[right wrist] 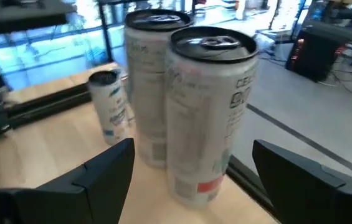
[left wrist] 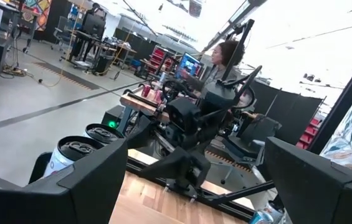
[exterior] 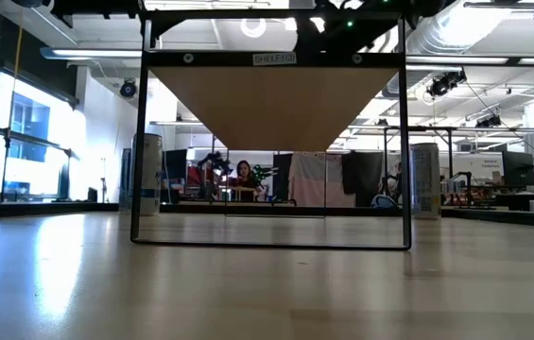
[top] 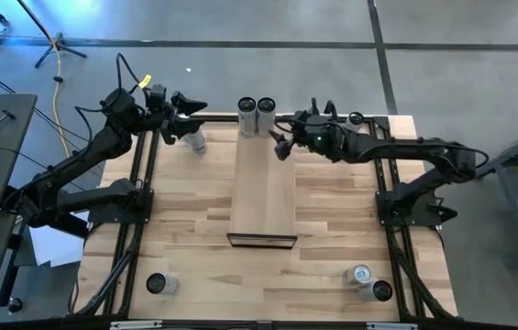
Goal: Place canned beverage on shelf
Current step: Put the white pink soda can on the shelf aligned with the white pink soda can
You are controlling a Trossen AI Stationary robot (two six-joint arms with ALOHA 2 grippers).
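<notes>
Right claw [top: 280, 147] open just beside two cans [top: 257, 107] standing at the shelf [top: 263, 197] far end, release step looks done; next, back off without tipping them.

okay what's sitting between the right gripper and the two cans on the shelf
Nothing: in the right wrist view the open right gripper faces the nearer can across bare shelf.
</notes>
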